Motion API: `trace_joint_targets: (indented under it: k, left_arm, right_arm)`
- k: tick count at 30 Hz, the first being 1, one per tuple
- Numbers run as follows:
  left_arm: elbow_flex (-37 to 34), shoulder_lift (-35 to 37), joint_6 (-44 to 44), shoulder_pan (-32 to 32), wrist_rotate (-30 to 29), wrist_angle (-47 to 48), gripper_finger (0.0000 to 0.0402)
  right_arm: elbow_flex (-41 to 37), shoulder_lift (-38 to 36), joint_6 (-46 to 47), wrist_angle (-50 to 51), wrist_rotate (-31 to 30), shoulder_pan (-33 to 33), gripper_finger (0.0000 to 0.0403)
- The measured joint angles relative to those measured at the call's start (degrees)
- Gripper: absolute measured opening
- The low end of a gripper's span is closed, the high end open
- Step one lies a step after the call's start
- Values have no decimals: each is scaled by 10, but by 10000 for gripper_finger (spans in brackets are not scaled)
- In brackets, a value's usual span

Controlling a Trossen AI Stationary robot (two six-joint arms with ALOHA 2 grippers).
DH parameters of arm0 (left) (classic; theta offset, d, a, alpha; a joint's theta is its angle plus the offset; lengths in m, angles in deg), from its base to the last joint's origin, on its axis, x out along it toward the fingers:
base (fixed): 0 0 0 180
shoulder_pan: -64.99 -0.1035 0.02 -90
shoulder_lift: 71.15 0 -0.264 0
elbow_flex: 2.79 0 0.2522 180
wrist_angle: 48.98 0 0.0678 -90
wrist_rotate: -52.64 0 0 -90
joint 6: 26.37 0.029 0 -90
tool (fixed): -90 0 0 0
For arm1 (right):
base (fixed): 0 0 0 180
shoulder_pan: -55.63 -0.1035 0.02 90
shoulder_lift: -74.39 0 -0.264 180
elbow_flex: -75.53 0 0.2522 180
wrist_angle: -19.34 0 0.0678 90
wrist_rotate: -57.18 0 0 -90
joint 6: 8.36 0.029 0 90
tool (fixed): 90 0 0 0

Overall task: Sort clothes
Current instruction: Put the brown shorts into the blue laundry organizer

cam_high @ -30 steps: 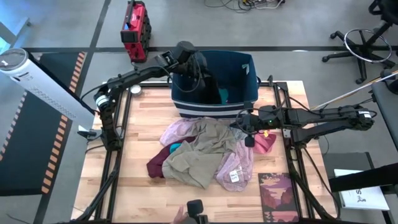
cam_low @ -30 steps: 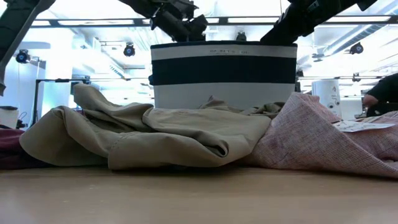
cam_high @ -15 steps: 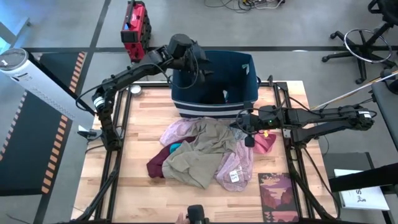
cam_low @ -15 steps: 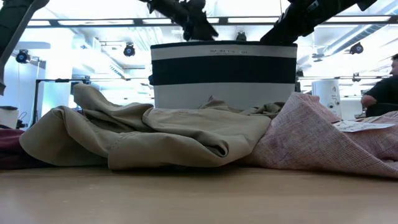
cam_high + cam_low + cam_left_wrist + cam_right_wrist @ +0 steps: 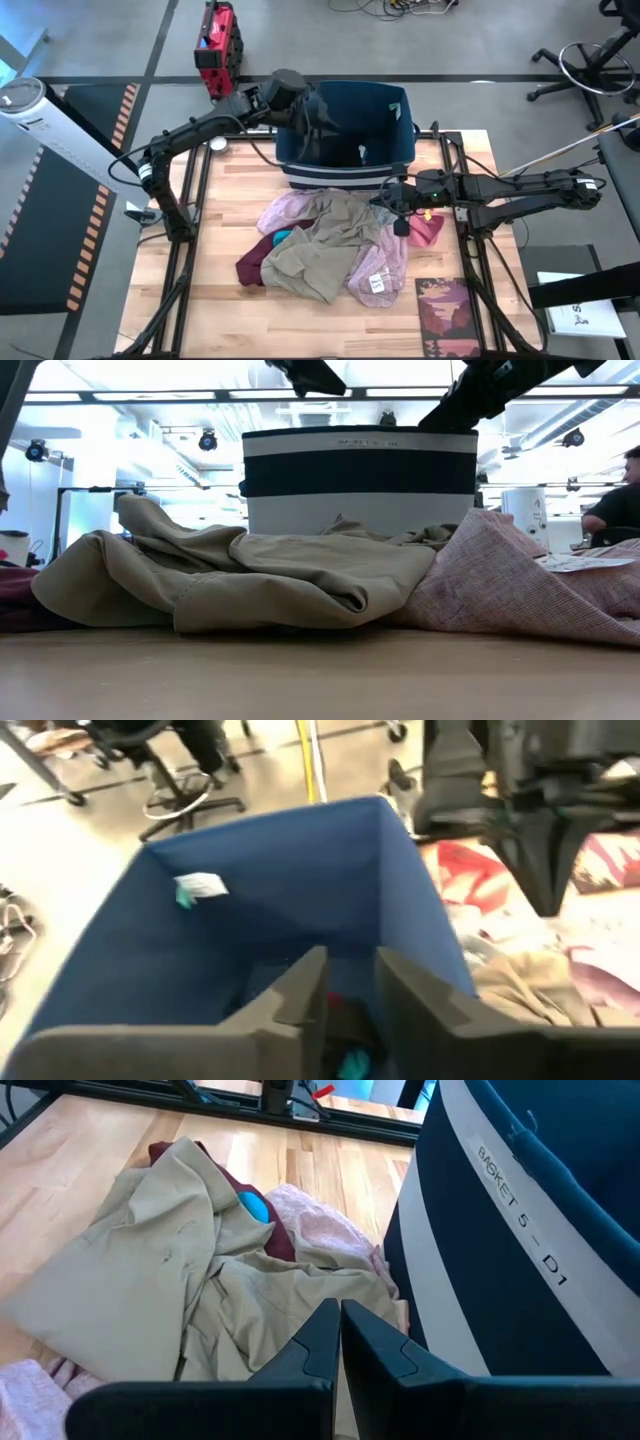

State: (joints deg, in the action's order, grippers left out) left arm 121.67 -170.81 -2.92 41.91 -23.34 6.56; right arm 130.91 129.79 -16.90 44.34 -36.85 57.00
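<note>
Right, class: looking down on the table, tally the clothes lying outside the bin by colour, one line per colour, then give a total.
Mauve-pink: 1, taking the patches on either side of the tan one as one garment
Tan: 1
Maroon: 1
Teal: 1, mostly buried
Coral: 1
Total: 5

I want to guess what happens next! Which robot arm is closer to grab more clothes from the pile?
Probably the right one. The right gripper hovers well above the pile, fingers shut and empty. The left gripper is up over the blue bin.
</note>
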Motion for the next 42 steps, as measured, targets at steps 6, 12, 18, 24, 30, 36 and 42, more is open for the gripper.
trace_joint_targets:
  k: [6, 12, 18, 24, 30, 36, 42]
  left_arm:
    - [-32, 11, -1, 16, 0, 1, 6]
    - [-76, 36, -7, 24, 0, 0, 1]
    - [-175, 103, -39, 34, 0, -73, 0]
    - [-339, 213, -70, 54, 1, -221, 0]
    - [-508, 325, -126, 94, 1, -350, 0]
    - [-650, 413, -156, 152, -13, -456, 0]
    - [-741, 471, -185, 208, -59, -503, 0]
  right_arm:
    - [0, 0, 6, 0, 0, 0, 0]
    - [0, 0, 11, 8, 0, 0, 0]
    - [0, 0, 11, 9, 0, 0, 0]
    - [-1, 0, 11, 5, 0, 0, 0]
    - [-2, 0, 22, 0, 0, 0, 0]
    - [-2, 0, 39, -16, 19, -7, 9]
    - [-2, 17, 50, -53, 30, -38, 62]
